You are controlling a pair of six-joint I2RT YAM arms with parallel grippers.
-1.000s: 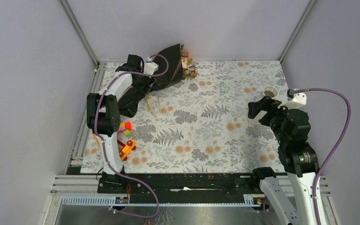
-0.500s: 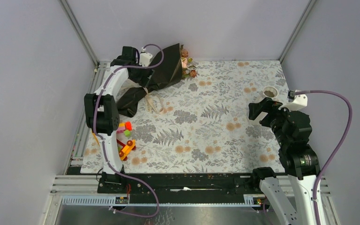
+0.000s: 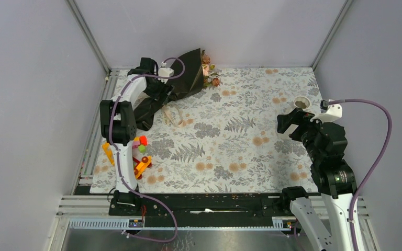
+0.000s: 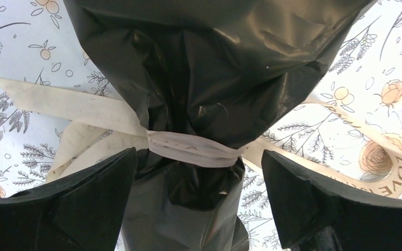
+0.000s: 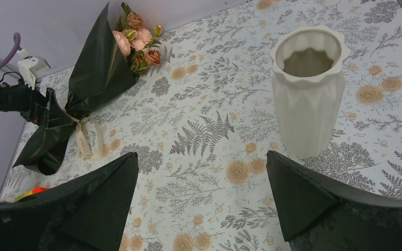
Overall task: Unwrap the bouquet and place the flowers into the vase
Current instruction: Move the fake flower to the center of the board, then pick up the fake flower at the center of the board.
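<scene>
The left end effector (image 4: 198, 154) is released, its two black fingers (image 4: 91, 196) spread wide on either side of the bouquet (image 4: 214, 63), a cone of glossy black wrapping paper. The fingers straddle the cone's pinched neck, where a cream fabric ribbon (image 4: 193, 149) is tied around it. Whether either finger touches the paper cannot be told. The ribbon's loose tails trail onto the tabletop (image 3: 241, 151), which is covered in a pale cloth printed with grey ferns and orange blooms; one tail carries printed letters.

The bouquet lies on its side at the far left corner of the tabletop, narrow end toward the left edge and open mouth toward the right. The flowers (image 5: 138, 39), peach-pink roses with a few brownish blooms and green leaves, show at that mouth, inside the wrapping.

The right end effector (image 5: 201, 156) is released as well, jaws wide apart and grasping nothing, hovering above the right side of the tabletop. Just ahead of it and to its right stands the small white ribbed ceramic vase (image 5: 309, 99), upright, its wavy mouth open. Vase and bouquet are well apart.

A colourful toy-block car (image 3: 138, 159) sits near the left edge, beside the left arm.
</scene>
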